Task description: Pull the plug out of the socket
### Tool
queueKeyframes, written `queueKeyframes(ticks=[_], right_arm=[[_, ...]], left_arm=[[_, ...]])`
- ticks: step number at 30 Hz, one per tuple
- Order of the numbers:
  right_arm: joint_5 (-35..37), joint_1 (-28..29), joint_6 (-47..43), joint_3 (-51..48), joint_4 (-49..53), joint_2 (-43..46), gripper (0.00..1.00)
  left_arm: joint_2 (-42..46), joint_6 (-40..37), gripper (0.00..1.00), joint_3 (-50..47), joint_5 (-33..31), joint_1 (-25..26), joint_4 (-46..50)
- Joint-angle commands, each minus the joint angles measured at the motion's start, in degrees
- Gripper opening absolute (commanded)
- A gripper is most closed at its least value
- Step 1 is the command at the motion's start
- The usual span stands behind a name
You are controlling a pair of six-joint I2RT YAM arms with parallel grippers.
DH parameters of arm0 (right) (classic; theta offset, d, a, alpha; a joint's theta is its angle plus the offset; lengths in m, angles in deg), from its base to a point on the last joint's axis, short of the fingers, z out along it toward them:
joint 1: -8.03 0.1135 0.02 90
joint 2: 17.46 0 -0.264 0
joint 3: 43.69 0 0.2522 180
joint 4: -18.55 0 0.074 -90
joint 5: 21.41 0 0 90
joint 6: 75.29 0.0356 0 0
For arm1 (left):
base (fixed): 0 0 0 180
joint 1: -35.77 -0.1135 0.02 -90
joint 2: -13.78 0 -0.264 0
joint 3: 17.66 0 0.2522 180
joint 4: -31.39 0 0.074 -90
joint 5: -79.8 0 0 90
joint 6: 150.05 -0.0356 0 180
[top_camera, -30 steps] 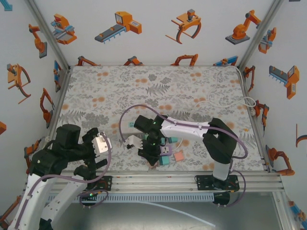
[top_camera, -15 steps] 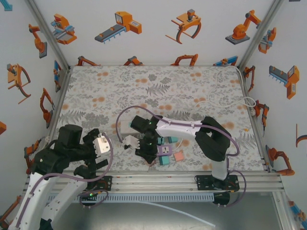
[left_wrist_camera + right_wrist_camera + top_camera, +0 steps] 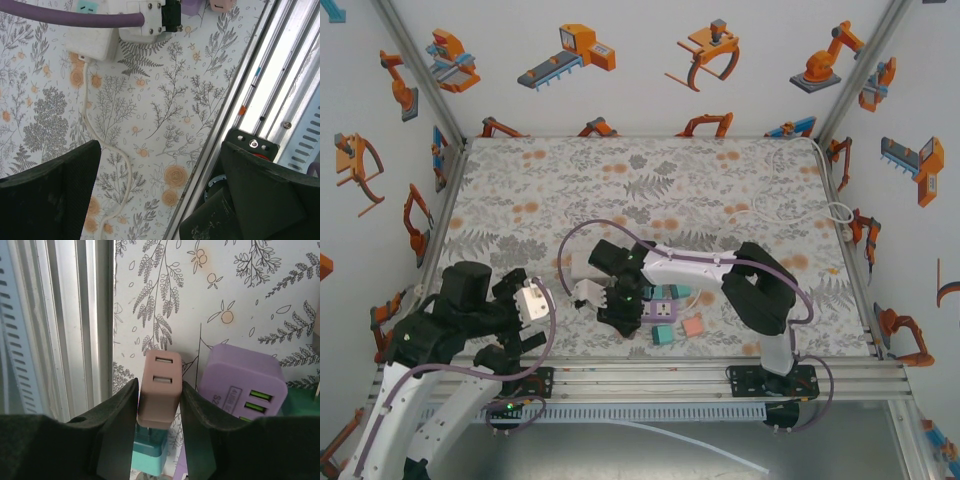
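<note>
In the right wrist view a pinkish-brown plug (image 3: pixel 160 385) with two USB slots sits between my right gripper's (image 3: pixel 159 386) black fingers, which press on both of its sides. A teal block lies on the mat beyond it. From above, the right gripper (image 3: pixel 620 305) hangs low over the mat near the front rail and hides the plug. My left gripper (image 3: pixel 520 320) is raised at the front left, with its fingers (image 3: pixel 50 195) spread wide and nothing between them.
A purple power strip with USB ports (image 3: pixel 245 385) lies right beside the plug. In the top view, a teal block (image 3: pixel 663 335) and a pink block (image 3: pixel 693 326) sit next to the purple power strip. A white power strip (image 3: pixel 92 40) trails a thin white cable (image 3: pixel 107 150). The aluminium front rail (image 3: pixel 92 325) is close by.
The right gripper has shifted left and slightly away from the front rail, carrying the plug. The left arm has stayed put.
</note>
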Motion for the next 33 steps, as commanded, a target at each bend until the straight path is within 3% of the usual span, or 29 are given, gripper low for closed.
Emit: queueKeyframes(ticks=[1,12,18,22,29,33], right_arm=[[0.92,0.06,-0.14,1.28,-1.03,-0.74,0.40],[-2.32,0.08,1.97,-2.91,-4.48,6.34,0.42],[-2.62,-1.49,5.61,-8.55,-11.28,14.31,0.46],[-1.39,-5.42,11.05,-15.19,-20.65,22.18,0.46],[16.76,-15.68,22.40,-34.51,-44.96,40.83,0.51],[31.05,-22.75,27.33,-44.40,-52.64,50.65,0.67]], left_arm=[[0.69,1.14,0.97,-0.71,0.26,0.23,-0.66],[1.81,2.41,0.97,-1.42,0.91,0.20,-2.53],[3.48,4.87,0.97,-2.11,1.44,0.25,-4.90],[5.31,10.05,0.97,-2.83,0.30,0.20,-9.52],[10.49,21.35,0.97,-7.49,-7.03,0.20,-21.73],[12.11,27.88,0.97,-11.02,-17.32,0.12,-27.69]])
